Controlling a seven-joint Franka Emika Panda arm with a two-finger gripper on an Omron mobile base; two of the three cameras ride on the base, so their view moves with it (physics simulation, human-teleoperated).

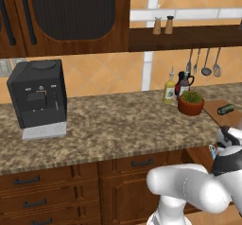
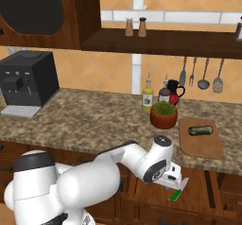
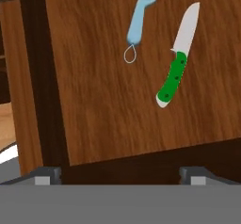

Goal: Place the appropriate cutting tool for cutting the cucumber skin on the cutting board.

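In the hand view the cutting tool, a light blue peeler (image 3: 139, 23) with a wire loop at its end, lies on the wooden floor of an open drawer (image 3: 94, 100). My gripper (image 3: 120, 175) hangs above the drawer, open and with nothing between its fingers, a good way short of the peeler. From the right base view the gripper (image 2: 178, 181) reaches down below the counter edge. The dark green cucumber (image 2: 201, 130) (image 1: 225, 109) lies on the reddish-brown cutting board (image 2: 203, 148) (image 1: 232, 121) on the counter at the right.
A green-handled knife (image 3: 176, 75) (image 2: 176, 195) lies beside the peeler in the drawer. A potted plant (image 2: 164, 115) and bottles (image 2: 148, 96) stand left of the board. A black coffee machine (image 1: 38, 99) sits far left. Ladles and spoons (image 2: 203, 75) hang on the wall.
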